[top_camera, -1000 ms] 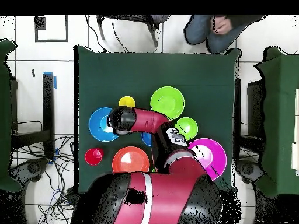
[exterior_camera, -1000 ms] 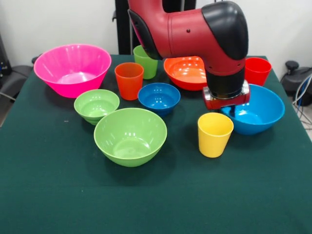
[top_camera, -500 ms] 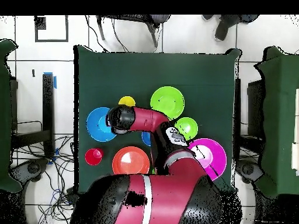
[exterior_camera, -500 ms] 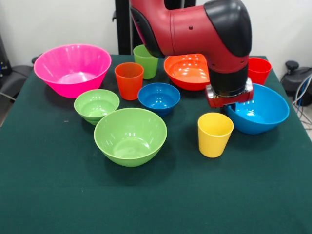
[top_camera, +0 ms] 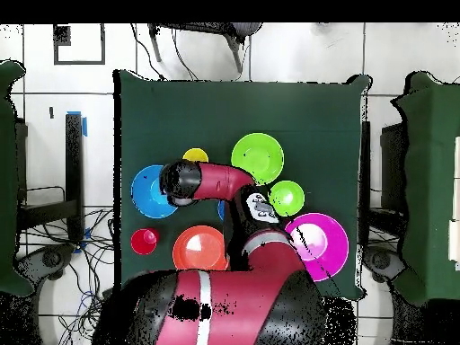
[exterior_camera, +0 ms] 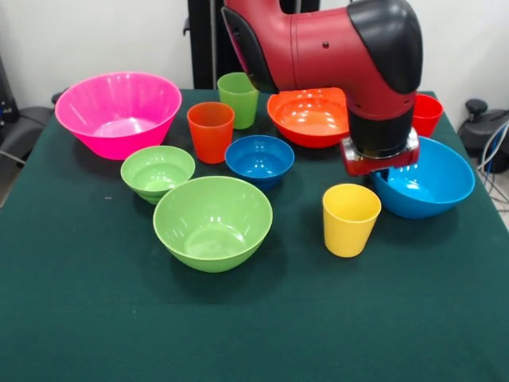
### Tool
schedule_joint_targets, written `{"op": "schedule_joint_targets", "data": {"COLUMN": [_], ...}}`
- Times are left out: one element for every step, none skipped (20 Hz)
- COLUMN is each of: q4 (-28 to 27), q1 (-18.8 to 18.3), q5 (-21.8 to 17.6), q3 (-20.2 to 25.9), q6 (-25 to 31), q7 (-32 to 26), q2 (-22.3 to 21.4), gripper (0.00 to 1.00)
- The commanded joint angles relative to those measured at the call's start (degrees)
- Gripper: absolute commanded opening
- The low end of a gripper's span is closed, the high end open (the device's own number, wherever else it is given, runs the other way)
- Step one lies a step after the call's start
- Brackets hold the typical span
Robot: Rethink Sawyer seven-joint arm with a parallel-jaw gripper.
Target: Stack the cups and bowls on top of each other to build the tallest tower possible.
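Gripper at the left rim of the large blue bowl — first pick of the stacking, no tower begun.
Its fingers sit behind the rim; whether they clamp it cannot be told. Next — lift the glossy, round bowl, which sits beside the yellow cup, toward the orange bowl.

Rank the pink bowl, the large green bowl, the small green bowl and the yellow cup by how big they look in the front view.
1. pink bowl
2. large green bowl, nearly as wide but nearer the camera, so the top order is unsure
3. small green bowl
4. yellow cup
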Motion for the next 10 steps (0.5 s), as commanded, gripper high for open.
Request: {"op": "schedule_joint_targets", "data": {"q4": [-7.64,-7.73,-7.26,-7.84,-7.38,-7.63,-7.87,-7.64,-7.44,-7.24], "q1": [2.28,2.26,2.23,2.11,1.78,1.49,1.32,1.03,0.72,0.41], "q5": [-5.16,-5.77,-6.42,-7.02,-7.48,-7.93,-8.43,-8.85,-9.18,-9.51], "q3": [-3.14,-3.83,-4.5,-5.09,-5.46,-5.73,-6.0,-6.12,-6.15,-6.18], "q6": [5.64,5.6,5.56,6.23,6.87,7.71,8.47,8.92,9.28,9.64], "q7": [2.04,1.66,1.28,0.58,0.05,-0.54,-1.0,-1.39,-1.64,-1.9], "q2": [4.87,4.53,3.53,3.12,2.06,1.51,0.98,0.34,-0.18,-0.69], "gripper": [0.0,0.0,0.0,0.0,0.0,0.0,0.0,0.0,0.0,0.0]}}
